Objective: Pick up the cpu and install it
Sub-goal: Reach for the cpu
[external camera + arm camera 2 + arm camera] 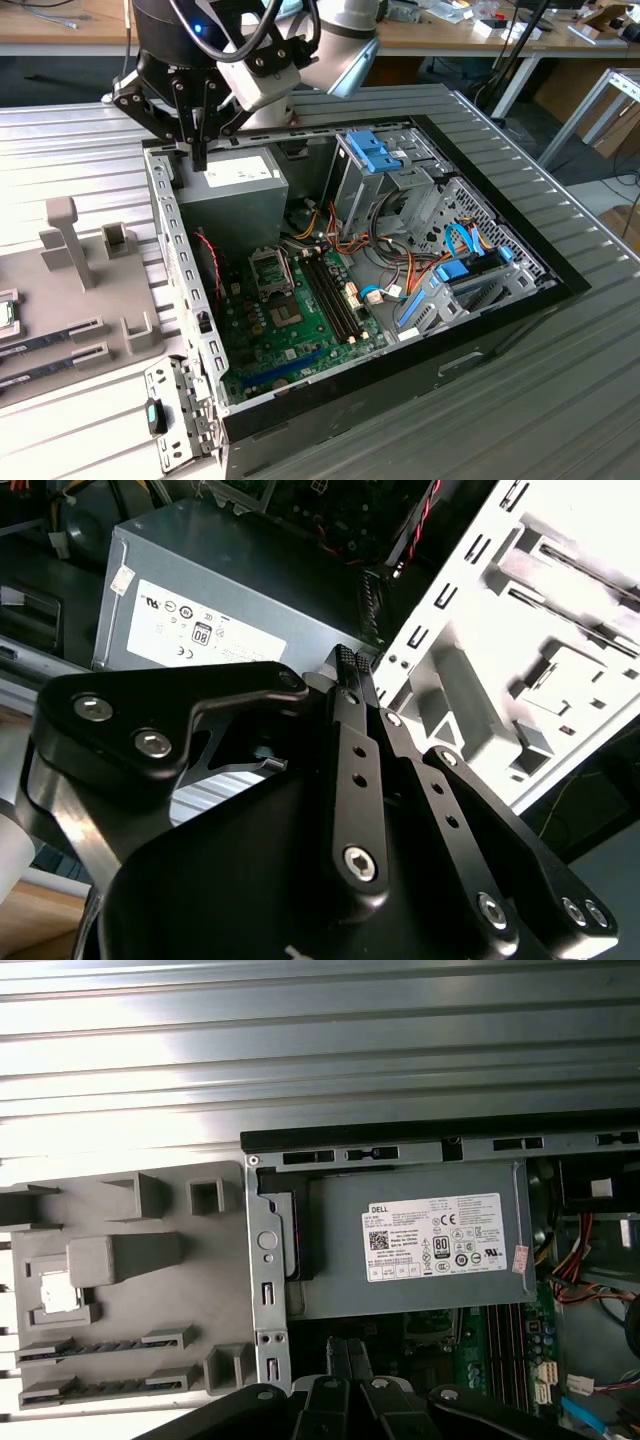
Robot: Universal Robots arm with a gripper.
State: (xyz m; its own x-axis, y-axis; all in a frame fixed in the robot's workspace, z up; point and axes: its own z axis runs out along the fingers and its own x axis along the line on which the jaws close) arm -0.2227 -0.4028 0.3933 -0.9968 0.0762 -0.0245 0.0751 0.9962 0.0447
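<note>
CPU (57, 1291) sits flat, shiny side up, in a square pocket of the grey tray (130, 1210). The tray lies on the bench (520, 400) just beside the open PC case (500, 300), on the exterior view's left of it. The pocket probably keeps the chip square and in a known spot, so it can be taken from above w/o sliding. Long slots in the same tray hold memory sticks (50, 345), parked the same way, well apart from the chip.

Gripper (200, 160) hangs above the case's rim at the corner nearest the tray, right over the edge of the grey PSU box (235, 185). In both wrist views its fingers are pressed together w/ nothing between them, so it's empty. It points straight down, which suits a top-down pick from a shallow pocket. It's not touching anything as far as I can see. It's near the tray but not over the chip.

The case lies on its side w/ the cover off, so the green board (300, 320) faces up and the silver socket frame (270, 268) can be reached from above, same approach as the tray. Can't tell from here if the socket's latch is open. No chip appears to sit in it, so my read is the pick isn't done yet and the install hasn't begun.
</note>
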